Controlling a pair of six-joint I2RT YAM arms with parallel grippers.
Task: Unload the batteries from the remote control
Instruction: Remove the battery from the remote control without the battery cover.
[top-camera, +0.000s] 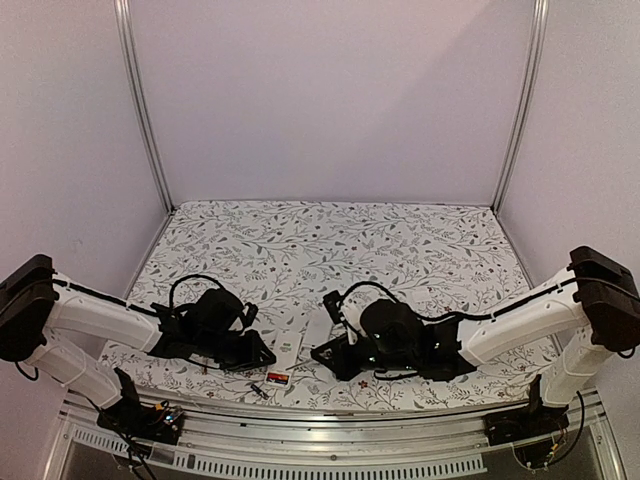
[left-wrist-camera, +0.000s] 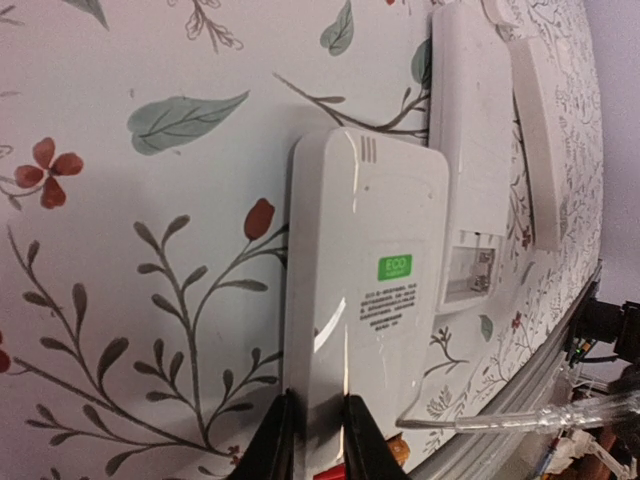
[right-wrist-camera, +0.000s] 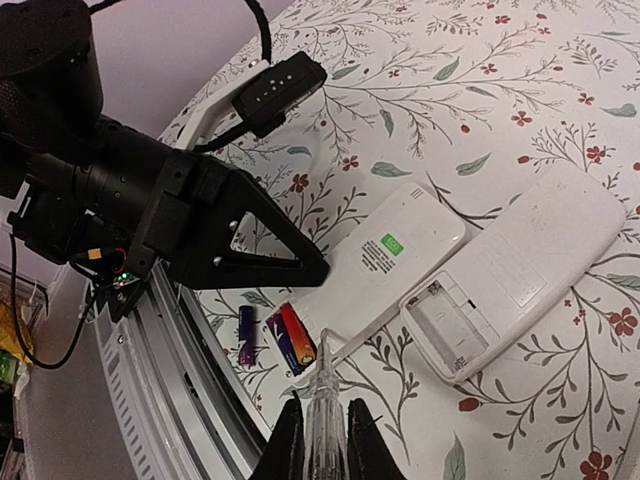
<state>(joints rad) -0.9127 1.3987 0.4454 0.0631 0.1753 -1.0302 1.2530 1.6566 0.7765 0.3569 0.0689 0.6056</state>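
A white remote control with a green ECO sticker (right-wrist-camera: 390, 255) lies face down near the table's front edge; it also shows in the left wrist view (left-wrist-camera: 365, 290) and the top view (top-camera: 289, 352). Its open end holds a red-orange battery (right-wrist-camera: 299, 336) beside a dark battery (right-wrist-camera: 276, 340). A purple-dark battery (right-wrist-camera: 247, 335) lies loose on the table beside them. My left gripper (left-wrist-camera: 320, 445) is shut on the remote's side edge. My right gripper (right-wrist-camera: 325, 440) is shut on a clear pen-like tool (right-wrist-camera: 326, 400), whose tip sits at the red-orange battery.
A second white remote (right-wrist-camera: 540, 250) lies just right of the first, its battery bay (right-wrist-camera: 450, 320) open and bare. A long white cover piece (left-wrist-camera: 535, 140) lies beyond it. The metal table rail (right-wrist-camera: 190, 370) runs close by the batteries.
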